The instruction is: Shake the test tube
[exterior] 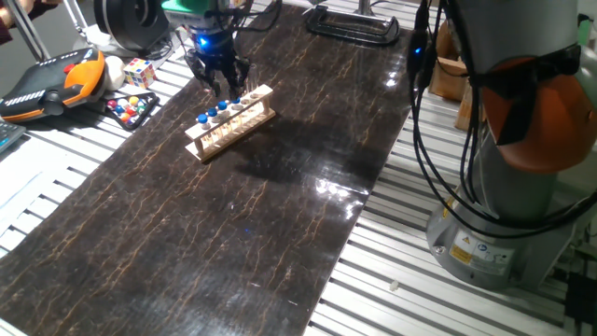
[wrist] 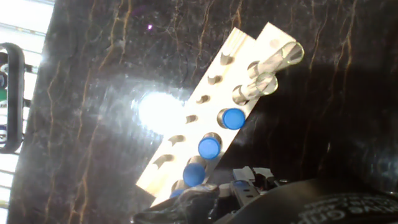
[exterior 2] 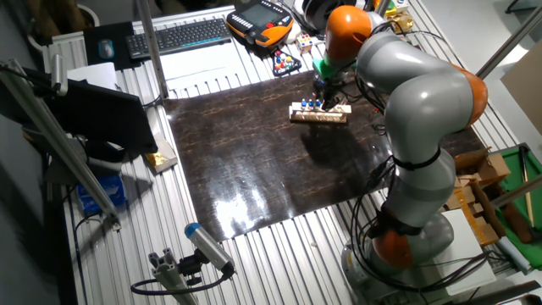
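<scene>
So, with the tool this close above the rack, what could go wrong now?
1. The blue-capped tubes stand close together, so the tool might catch a neighbour instead of only the target test tube.
2. The wooden rack looks light and stands loose on the dark mat; a slanted pull could tip or drag it.
3. The uncapped clear tubes beside the blue ones are glass and could be knocked.

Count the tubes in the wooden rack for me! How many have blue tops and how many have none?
Blue-topped tubes: 4 (the last one is partly hidden at the picture's lower edge)
Clear tubes without tops: 2
Total: 6 tubes, all standing in the wooden rack
</scene>
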`<state>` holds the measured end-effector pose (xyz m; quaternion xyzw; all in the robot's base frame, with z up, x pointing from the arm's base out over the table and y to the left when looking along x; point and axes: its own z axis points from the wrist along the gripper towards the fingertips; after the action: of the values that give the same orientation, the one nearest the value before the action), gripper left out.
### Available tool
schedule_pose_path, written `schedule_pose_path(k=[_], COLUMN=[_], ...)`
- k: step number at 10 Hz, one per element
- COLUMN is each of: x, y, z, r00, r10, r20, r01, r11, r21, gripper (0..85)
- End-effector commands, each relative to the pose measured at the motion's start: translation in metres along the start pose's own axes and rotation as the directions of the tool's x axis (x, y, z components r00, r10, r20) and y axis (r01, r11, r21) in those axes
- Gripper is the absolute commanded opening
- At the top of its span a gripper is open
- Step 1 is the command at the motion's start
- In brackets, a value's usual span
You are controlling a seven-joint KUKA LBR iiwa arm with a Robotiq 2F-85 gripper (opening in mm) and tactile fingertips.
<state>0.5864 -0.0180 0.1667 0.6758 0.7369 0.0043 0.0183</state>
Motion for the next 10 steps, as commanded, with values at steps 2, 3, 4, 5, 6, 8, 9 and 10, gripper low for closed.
schedule_pose_path(k=[2,3,4,5,6,8,9,10], x=[-0.005,-0.008,-0.01,-0.012,-0.014,-0.015,-0.014,-0.014], y=[0.004,0.004,0.003,0.003,0.004,0.004,0.006,0.007], z=[0.005,0.007,0.009,0.012,0.015,0.021,0.022,0.024], r00=[0.993,0.986,0.983,0.979,0.973,0.964,0.959,0.957], r10=[0.119,0.169,0.186,0.206,0.23,0.267,0.282,0.288], r20=[0.004,0.003,-0.003,-0.008,-0.009,-0.017,-0.02,-0.022], r01=[-0.119,-0.169,-0.186,-0.206,-0.229,-0.267,-0.282,-0.287], r11=[0.993,0.986,0.983,0.979,0.973,0.964,0.959,0.958], r21=[-0.003,0.001,0.007,0.012,0.014,0.016,0.018,0.024], gripper=[48.7,48.7,48.7,48.7,48.7,48.7,48.7,48.3])
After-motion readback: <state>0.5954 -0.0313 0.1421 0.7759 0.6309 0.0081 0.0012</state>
